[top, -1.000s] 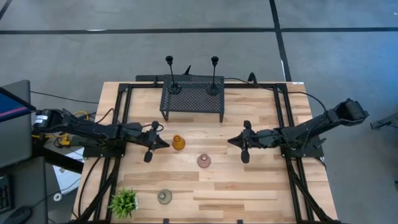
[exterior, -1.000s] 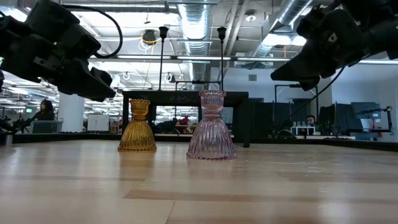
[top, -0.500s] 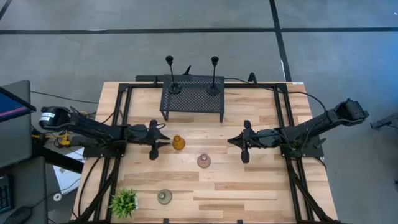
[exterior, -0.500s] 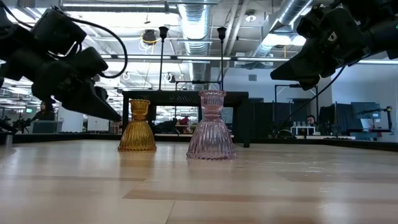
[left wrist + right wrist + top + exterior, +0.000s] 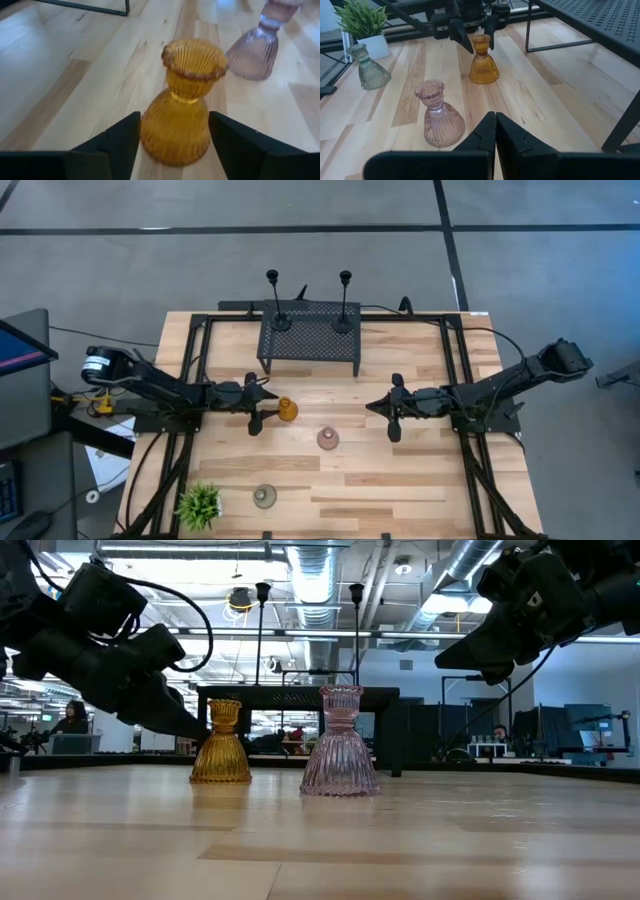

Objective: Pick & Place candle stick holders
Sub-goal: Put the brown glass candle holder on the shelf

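Left gripper (image 5: 172, 142): your left claw is released, its two dark fingers spread wide, one on each side of the amber ribbed glass candle holder (image 5: 180, 102). From the left wrist view the fingers stand beside the lower body of this holder; I cannot tell if they touch it already.

Amber holder position: it stands upright on the light wooden table (image 5: 420, 480), in front of the black mesh metal stand (image 5: 311, 337), left of the table's middle.

Step in hand: you are, in my judgement, at the end of the approach for the first squat holder. The grasp is not yet made.

Next move: you should close the fingers on the body of the amber holder. The glass is ribbed and widens downward, so a grip too high at the thin neck may slip or tip it; a grip on the wide part seems safer. After this, lift straight up.

Right gripper (image 5: 495, 131): your right claw is clenched, fingers together, and it hangs above the table on the right side, well apart from all holders. It waits.

Other holders: the pink ribbed glass candle holder (image 5: 328, 439) stands near the middle of the table, the grey-green glass candle holder (image 5: 264, 496) near the front edge, just beside the small spiky green plant (image 5: 199, 503). The two tall thin black candle stick holders (image 5: 273, 302) stand on top of the mesh stand.
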Robot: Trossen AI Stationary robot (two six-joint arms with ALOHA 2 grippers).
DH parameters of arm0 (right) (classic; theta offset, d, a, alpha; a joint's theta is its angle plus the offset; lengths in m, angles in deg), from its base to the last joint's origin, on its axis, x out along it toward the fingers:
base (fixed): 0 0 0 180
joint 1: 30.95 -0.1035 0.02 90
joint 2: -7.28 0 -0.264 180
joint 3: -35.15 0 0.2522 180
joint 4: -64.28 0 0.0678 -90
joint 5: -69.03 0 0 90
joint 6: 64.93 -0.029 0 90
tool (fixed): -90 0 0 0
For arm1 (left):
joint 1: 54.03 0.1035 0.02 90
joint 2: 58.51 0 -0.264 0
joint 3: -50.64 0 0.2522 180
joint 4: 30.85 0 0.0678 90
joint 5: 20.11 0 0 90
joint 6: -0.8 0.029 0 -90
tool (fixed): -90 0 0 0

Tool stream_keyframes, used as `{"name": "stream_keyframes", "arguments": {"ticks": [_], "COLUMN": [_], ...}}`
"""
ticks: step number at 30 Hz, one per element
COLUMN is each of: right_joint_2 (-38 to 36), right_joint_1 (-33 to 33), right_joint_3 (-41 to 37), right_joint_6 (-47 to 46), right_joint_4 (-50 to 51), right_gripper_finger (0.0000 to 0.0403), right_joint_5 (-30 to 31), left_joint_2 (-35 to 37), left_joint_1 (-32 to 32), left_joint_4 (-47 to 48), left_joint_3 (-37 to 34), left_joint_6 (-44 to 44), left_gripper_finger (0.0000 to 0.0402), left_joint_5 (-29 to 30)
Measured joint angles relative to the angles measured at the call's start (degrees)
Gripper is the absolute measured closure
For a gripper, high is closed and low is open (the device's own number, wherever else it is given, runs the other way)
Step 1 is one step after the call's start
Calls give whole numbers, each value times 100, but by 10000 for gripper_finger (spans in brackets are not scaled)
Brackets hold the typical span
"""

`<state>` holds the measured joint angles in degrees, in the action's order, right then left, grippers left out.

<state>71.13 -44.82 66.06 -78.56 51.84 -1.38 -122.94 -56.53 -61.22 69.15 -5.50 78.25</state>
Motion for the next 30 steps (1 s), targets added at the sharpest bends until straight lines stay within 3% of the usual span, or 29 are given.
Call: {"name": "stream_keyframes", "arguments": {"ticks": [10, 22, 30], "right_joint_2": [0, 0, 0], "right_joint_1": [2, 2, 2], "right_joint_3": [0, 0, 0], "right_joint_6": [0, 0, 0], "right_joint_4": [0, 0, 4], "right_gripper_finger": [402, 402, 402], "right_joint_5": [0, 0, 0], "left_joint_2": [-633, -1427, -1494], "left_joint_1": [0, 0, 0], "left_joint_4": [-1004, -1105, -1102], "left_joint_3": [2, 574, 581], "left_joint_6": [-153, -173, -173], "left_gripper_finger": [120, 119, 119], "left_joint_5": [-2, -11, -15]}}
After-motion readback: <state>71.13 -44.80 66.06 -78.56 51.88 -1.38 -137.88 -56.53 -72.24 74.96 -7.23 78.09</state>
